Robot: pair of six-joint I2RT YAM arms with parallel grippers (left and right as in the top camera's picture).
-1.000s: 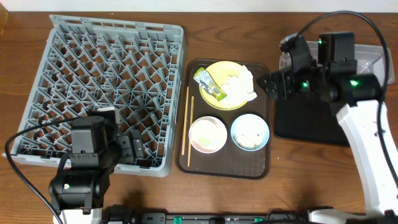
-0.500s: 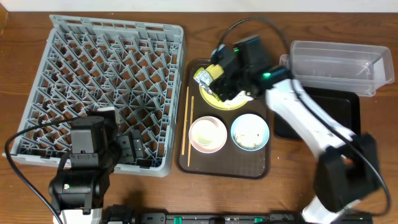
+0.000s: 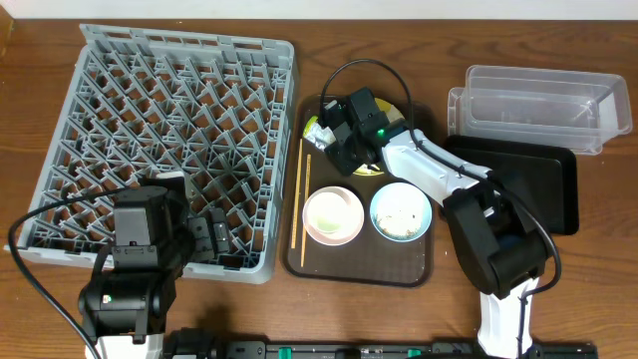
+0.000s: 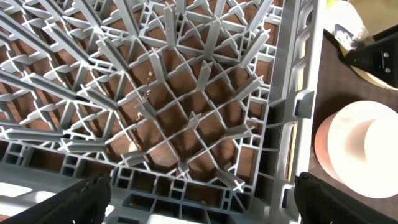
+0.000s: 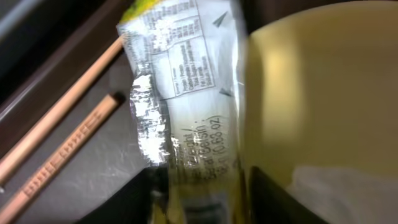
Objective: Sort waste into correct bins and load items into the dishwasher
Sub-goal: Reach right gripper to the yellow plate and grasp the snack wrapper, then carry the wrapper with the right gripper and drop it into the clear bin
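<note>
The green-yellow wrapper point(image 5: 186, 93) lies over the left rim of the yellow plate point(image 5: 323, 93), its lower end filling the gap between my right gripper's point(image 5: 199, 202) dark jaws. From overhead the right gripper point(image 3: 334, 135) covers most of the plate point(image 3: 374, 168), and only the wrapper's tip point(image 3: 317, 130) shows. The napkin is hidden there. Two chopsticks point(image 3: 299, 199) lie along the brown tray's left side. A white bowl point(image 3: 333, 215) and a light blue bowl point(image 3: 401, 212) holding crumbs sit below. My left gripper point(image 4: 199, 205) hangs open over the grey dish rack's point(image 3: 169, 130) near right corner.
The clear tub point(image 3: 533, 108) stands at the back right, with the glossy black tray point(image 3: 543, 184) just in front of it. The brown serving tray point(image 3: 419, 264) lies between the rack and the black tray. In the left wrist view the white bowl point(image 4: 360, 149) shows at right.
My right arm has swung left from over the black tray down to the plate's left edge, and its jaws have narrowed around the wrapper. The left arm has not moved.
</note>
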